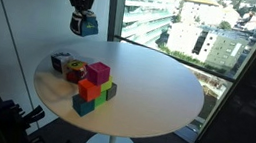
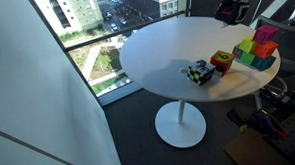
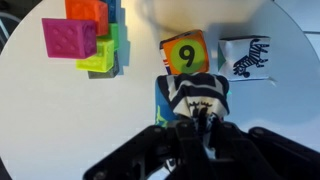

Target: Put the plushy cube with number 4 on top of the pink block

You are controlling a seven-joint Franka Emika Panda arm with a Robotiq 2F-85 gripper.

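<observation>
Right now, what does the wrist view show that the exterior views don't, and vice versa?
Wrist only: a readable 9 on an orange-faced cube and a clear zebra print on the cube beside it. Exterior only: how high the gripper holds the plushy cube with number 4 above the table. Both: the pink block with the orange-red block next to it.

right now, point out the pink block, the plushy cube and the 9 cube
pink block (image 3: 68, 38): wrist view, top face
plushy cube (image 1: 85, 23): an exterior view, teal side
9 cube (image 3: 185, 55): wrist view, numbered face
</observation>
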